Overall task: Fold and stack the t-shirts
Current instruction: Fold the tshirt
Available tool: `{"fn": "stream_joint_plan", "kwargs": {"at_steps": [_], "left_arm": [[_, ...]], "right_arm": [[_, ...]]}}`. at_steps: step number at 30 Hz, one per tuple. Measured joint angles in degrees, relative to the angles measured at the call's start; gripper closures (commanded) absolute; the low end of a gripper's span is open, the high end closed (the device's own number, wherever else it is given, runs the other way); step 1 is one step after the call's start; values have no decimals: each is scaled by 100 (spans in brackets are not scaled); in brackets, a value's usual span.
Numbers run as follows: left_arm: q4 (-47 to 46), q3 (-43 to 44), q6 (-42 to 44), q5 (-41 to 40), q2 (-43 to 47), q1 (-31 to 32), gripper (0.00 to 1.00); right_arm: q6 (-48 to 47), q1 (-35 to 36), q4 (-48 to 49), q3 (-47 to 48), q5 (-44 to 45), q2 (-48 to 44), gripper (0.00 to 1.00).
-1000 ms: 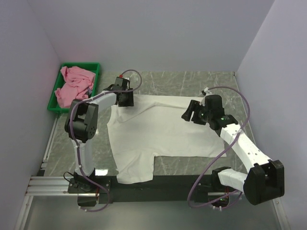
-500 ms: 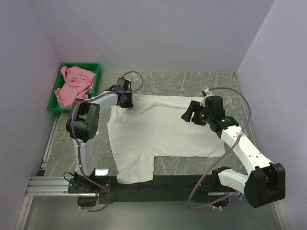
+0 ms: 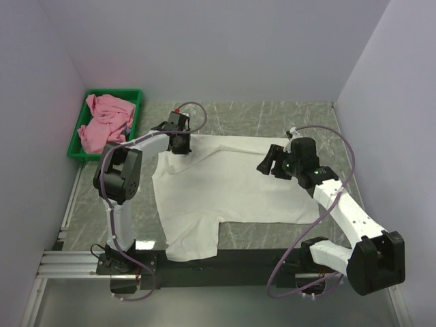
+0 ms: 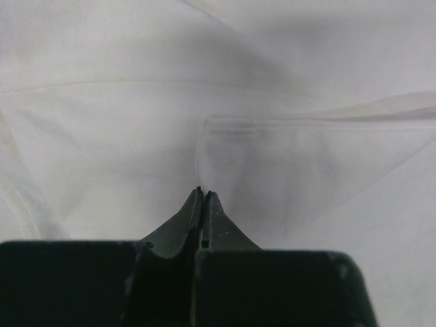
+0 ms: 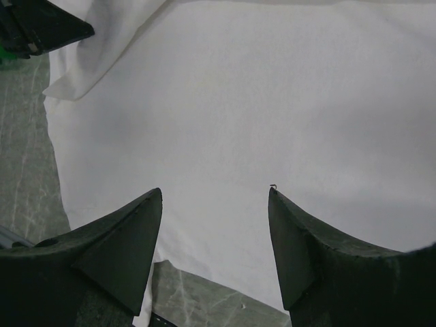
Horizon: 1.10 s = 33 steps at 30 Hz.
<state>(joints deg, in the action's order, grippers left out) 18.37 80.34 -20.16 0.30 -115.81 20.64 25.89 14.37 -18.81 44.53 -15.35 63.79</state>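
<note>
Marble tabletop (image 3: 272, 116), white tee (image 3: 231, 187) under R pincer (image 3: 265, 165), L pincer (image 4: 202, 193) pinching far-left corner

Soft matt white shirt (image 3: 231, 184), smooth marbled table (image 3: 272, 116)

No text, label, brand, number or sign can be read in any view. The white t-shirt (image 3: 231, 184) shows only plain fabric on its upper face, and the pink t-shirt (image 3: 105, 122) at ten o'clock is too small to show any marking.
</note>
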Motion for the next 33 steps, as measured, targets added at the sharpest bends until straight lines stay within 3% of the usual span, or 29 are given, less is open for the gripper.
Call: {"fn": "stream_joint_plan", "kwargs": {"at_steps": [14, 20, 23, 25, 29, 32, 33], "left_arm": [[109, -938, -79, -11, 1200, 848, 94], [85, -1587, -236, -15, 1523, 1340, 83], [81, -1808, -302, -15, 1700, 1587, 75], [57, -1910, -317, -13, 1753, 1720, 63], [20, -2109, -391, -11, 1762, 1902, 52], [9, -2186, -509, -42, 1801, 1915, 24], [13, -2201, -557, -74, 1858, 1912, 21]], "right_arm": [[2, 2, 20, -105, 2, -2, 31], [0, 2, 28, -162, 7, -2, 31], [-2, 2, 37, -170, 7, -2, 31], [-2, 2, 63, -170, 4, 4, 32], [0, 2, 199, -170, 2, 105, 33], [4, 2, 361, -157, -61, 332, 35], [13, 2, 407, -140, -92, 431, 36]]}}
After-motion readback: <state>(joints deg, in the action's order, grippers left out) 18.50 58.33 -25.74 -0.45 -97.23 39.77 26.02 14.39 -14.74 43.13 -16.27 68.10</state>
